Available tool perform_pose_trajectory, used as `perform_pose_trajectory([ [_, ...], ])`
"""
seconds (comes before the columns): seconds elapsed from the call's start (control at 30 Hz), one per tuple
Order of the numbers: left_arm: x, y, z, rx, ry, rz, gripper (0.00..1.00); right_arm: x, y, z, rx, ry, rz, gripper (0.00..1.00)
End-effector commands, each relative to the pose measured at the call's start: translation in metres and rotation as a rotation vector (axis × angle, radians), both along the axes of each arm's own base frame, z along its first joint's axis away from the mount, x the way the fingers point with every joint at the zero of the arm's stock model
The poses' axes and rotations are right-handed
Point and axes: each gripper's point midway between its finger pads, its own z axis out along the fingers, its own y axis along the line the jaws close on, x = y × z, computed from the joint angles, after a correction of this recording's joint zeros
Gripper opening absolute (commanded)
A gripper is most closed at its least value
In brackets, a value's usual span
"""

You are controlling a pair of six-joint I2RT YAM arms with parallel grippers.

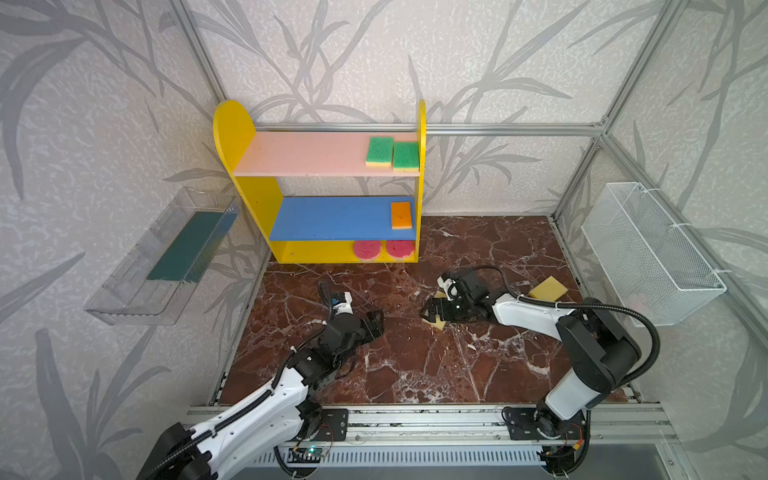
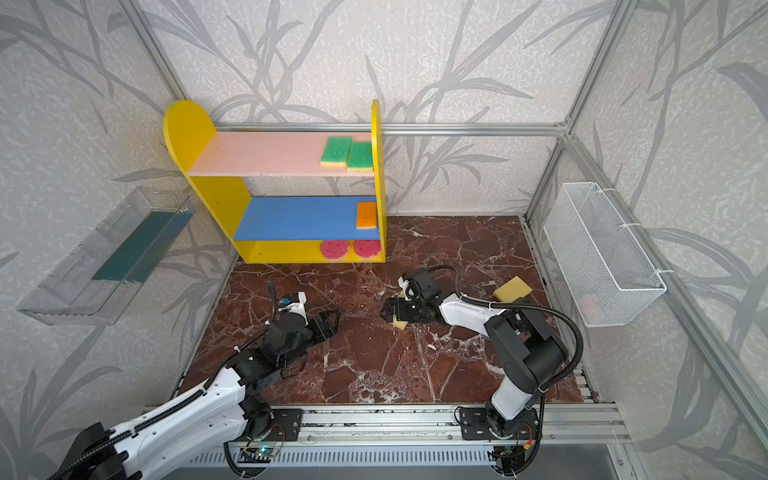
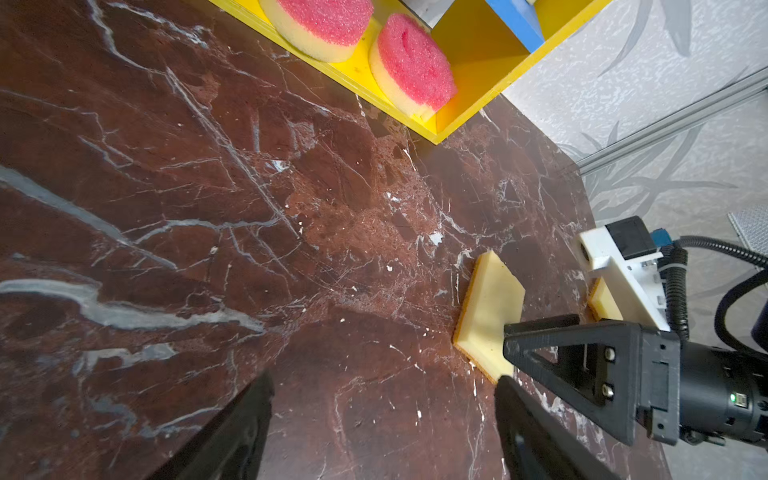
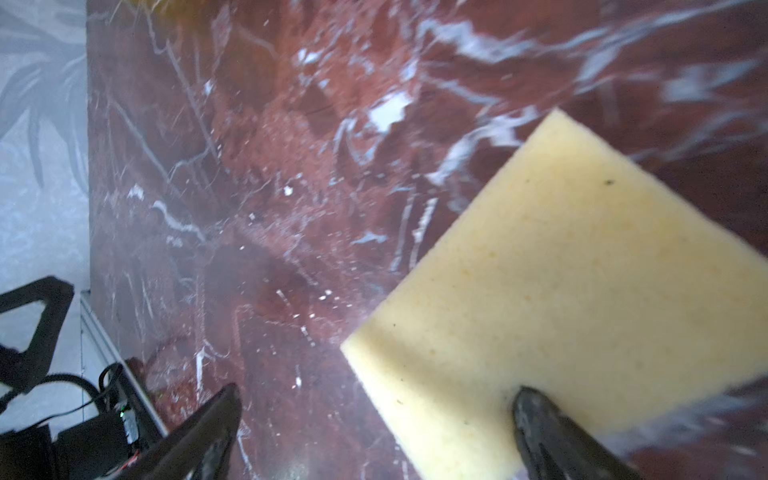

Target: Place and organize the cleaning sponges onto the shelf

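The yellow shelf [image 1: 249, 195] [image 2: 208, 195] stands at the back. Two green sponges [image 1: 392, 153] lie at the right of its pink board. An orange sponge [image 1: 401, 215] sits on the blue board, and two round pink sponges [image 1: 382, 249] [image 3: 374, 41] are on the base. A yellow sponge [image 1: 438, 323] [image 2: 401, 324] [image 3: 488, 316] [image 4: 561, 291] lies on the floor, scrub face down. My right gripper [image 1: 428, 309] [image 2: 388, 309] [image 4: 378, 388] is open over it, with one fingertip [image 4: 536, 407] on its yellow face. Another yellow sponge [image 1: 548, 289] [image 2: 513, 289] lies far right. My left gripper [image 1: 376, 322] [image 2: 330, 322] [image 3: 384, 378] is open and empty.
A clear plastic tray [image 1: 166, 257] hangs on the left wall. On the right wall is a white wire basket [image 1: 652, 253]. Both arms reach in from an aluminium rail [image 1: 415, 419] at the front, over the red marble floor [image 1: 415, 365].
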Motion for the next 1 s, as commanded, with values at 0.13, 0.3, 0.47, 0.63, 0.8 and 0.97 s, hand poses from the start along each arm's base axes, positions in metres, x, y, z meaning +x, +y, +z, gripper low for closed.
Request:
perform_pose_trajectory([
  [0.13,-0.006,-0.020,-0.005,0.215,0.058,-0.184,0.86,-0.011,0.002,0.049,0.087,-0.063,0.058,0.99],
  [0.3,0.001,-0.059,0.000,0.356,0.037,-0.297,0.87,-0.003,-0.027,0.087,0.171,-0.121,0.007,0.99],
  [0.47,0.005,-0.105,-0.010,0.427,0.051,-0.420,0.87,0.008,-0.091,0.088,0.218,-0.112,-0.155,0.99],
  [0.63,0.014,-0.134,-0.024,0.427,0.084,-0.481,0.88,0.008,-0.125,0.073,0.221,-0.104,-0.245,0.99],
  [0.8,0.021,-0.153,-0.038,0.486,0.118,-0.513,0.88,0.006,-0.129,0.058,0.209,-0.072,-0.231,0.99],
  [0.97,0.020,-0.179,-0.053,0.547,0.170,-0.601,0.89,0.009,-0.134,0.051,0.224,-0.062,-0.251,0.99],
])
